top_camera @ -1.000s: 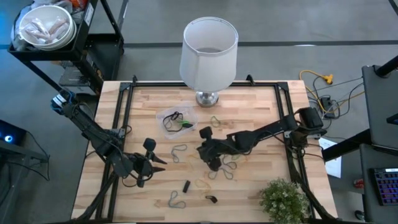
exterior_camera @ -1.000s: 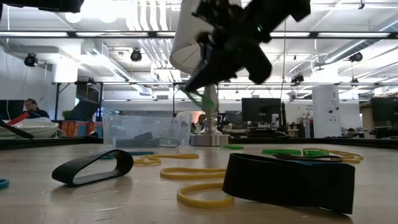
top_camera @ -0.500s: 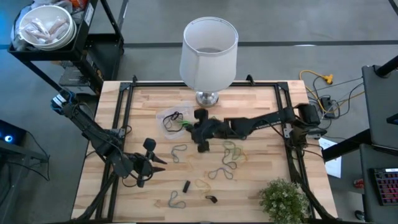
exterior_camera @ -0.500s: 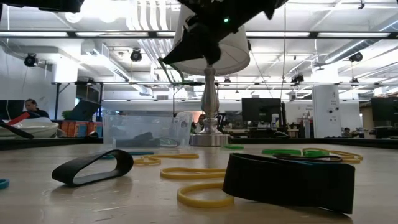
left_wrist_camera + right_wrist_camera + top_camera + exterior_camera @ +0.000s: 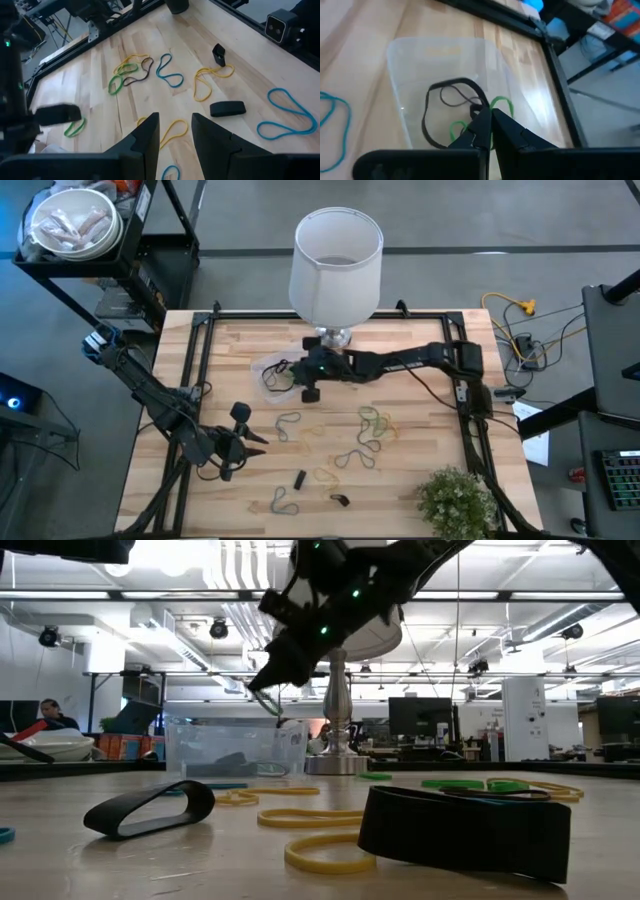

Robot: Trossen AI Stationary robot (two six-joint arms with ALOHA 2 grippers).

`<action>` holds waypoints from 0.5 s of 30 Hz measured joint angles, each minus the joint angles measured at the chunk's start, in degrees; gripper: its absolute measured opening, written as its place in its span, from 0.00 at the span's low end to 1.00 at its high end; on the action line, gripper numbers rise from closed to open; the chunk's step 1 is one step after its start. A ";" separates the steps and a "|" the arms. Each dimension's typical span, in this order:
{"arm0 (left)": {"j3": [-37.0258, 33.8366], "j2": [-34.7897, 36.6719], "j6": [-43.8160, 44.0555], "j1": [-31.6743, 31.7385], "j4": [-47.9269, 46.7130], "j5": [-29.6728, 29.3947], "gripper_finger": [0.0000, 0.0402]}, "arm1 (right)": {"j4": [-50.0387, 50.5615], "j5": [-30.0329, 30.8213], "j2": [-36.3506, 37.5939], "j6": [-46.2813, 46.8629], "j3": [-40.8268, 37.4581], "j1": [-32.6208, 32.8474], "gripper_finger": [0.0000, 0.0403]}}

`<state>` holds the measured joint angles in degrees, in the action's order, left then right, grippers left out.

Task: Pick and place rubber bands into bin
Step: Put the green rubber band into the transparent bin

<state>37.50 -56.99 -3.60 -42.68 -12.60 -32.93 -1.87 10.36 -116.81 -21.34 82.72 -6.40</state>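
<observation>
My right gripper (image 5: 300,376) hovers over the bin (image 5: 281,369), a small clear tub near the lamp base, and is shut on a thin green rubber band (image 5: 268,702). In the right wrist view the shut fingertips (image 5: 487,116) stand above the bin (image 5: 420,65), in which a black loop (image 5: 437,107) lies. More rubber bands (image 5: 366,426) lie flat on the wood. My left gripper (image 5: 250,438) waits open near the table's near-left part, above loose bands (image 5: 125,75). My right gripper pinches the green band (image 5: 501,103) between its two fingertips, slanting down from the table's right side. A short strand (image 5: 268,702) hangs slack below the tips, clear of the table, over the bin. One strand or two, I cannot tell.
A white lampshade (image 5: 335,255) on a metal base (image 5: 335,337) stands just behind the bin. A potted plant (image 5: 455,500) sits at the near-right corner. Black bands (image 5: 150,808) and yellow ones (image 5: 325,855) lie near the near edge. A black frame rims the table (image 5: 200,350).
My right gripper has travelled from the table's middle toward the far-left, up and over to the bin, staying shut, with the thin band dangling from its tips. The bands on the table lie as before.
</observation>
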 joint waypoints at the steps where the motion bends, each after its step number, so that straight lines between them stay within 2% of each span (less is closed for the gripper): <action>1: -0.02 0.00 0.05 -0.02 0.10 0.02 0.25 | -0.01 -0.08 -0.86 0.62 0.69 -0.36 0.02; 12: -0.12 0.00 0.20 -0.02 0.12 0.01 0.25 | 3.90 -0.55 -3.72 9.11 2.34 -2.88 0.02; 15: -0.15 0.00 0.20 -0.02 0.11 0.00 0.25 | 4.87 -3.85 -3.59 9.26 2.34 -3.04 0.03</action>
<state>37.34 -56.99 -3.40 -42.70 -12.49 -32.93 3.00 6.50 -120.40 -12.08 85.06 -9.44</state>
